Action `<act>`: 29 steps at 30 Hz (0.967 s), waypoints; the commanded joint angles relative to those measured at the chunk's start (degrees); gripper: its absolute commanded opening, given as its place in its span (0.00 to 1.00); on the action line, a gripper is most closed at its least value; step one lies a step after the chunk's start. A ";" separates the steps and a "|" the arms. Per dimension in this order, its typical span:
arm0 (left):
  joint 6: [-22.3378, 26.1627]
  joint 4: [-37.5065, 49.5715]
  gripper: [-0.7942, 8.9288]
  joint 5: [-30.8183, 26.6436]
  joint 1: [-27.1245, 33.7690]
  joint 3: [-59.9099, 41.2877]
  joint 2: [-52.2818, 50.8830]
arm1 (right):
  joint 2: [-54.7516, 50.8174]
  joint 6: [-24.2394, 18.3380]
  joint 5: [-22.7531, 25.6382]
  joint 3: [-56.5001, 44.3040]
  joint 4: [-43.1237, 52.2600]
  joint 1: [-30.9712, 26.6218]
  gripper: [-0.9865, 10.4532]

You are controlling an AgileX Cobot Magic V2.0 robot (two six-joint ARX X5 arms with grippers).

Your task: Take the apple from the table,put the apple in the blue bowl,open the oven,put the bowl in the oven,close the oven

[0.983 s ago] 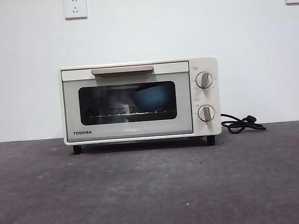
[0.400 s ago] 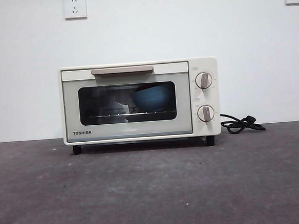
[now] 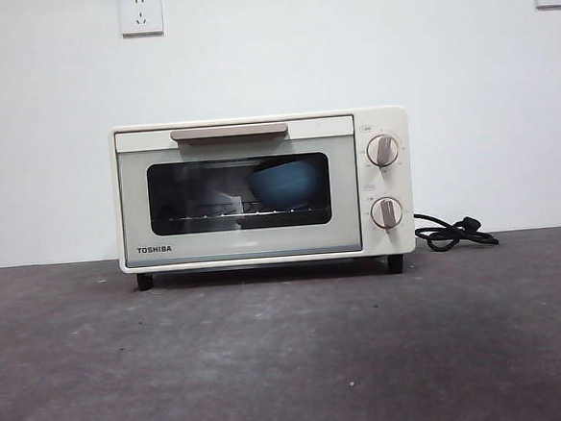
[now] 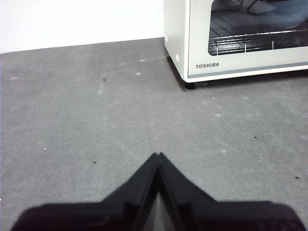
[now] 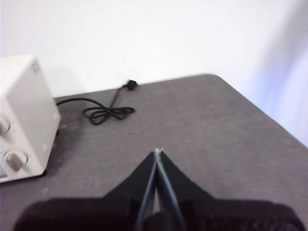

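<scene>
Sitting unchanged since the earlier frames, blue bowl [image 3: 285, 184] stays inside the closed oven [image 3: 263, 190] on the desk [image 3: 291, 354], left hand [image 4: 158, 156] and right hand [image 5: 157, 152] both pressed together, empty.

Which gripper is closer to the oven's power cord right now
Right. The right gripper hangs shut over the table beside the oven's knob side, with the coiled cord just ahead. The left gripper, also shut, is off the oven's other front corner.
</scene>
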 commanded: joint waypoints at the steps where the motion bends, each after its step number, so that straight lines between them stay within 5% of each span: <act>1: -0.59 0.20 0.08 -0.20 -0.15 -0.61 0.02 | -5.79 -3.10 -1.42 -9.51 4.33 -0.96 0.09; 6: -0.59 0.20 0.08 -0.20 -0.15 -0.61 0.02 | -11.15 -4.17 -4.17 -18.69 4.68 -0.90 0.09; 12: -0.59 0.20 0.08 -0.20 -0.15 -0.61 0.02 | -13.03 -4.17 -13.14 -24.44 4.72 -0.83 0.09; 29: -0.59 0.20 0.08 -0.20 -0.15 -0.61 0.02 | -16.83 -4.96 -11.23 -26.01 6.25 -0.81 0.09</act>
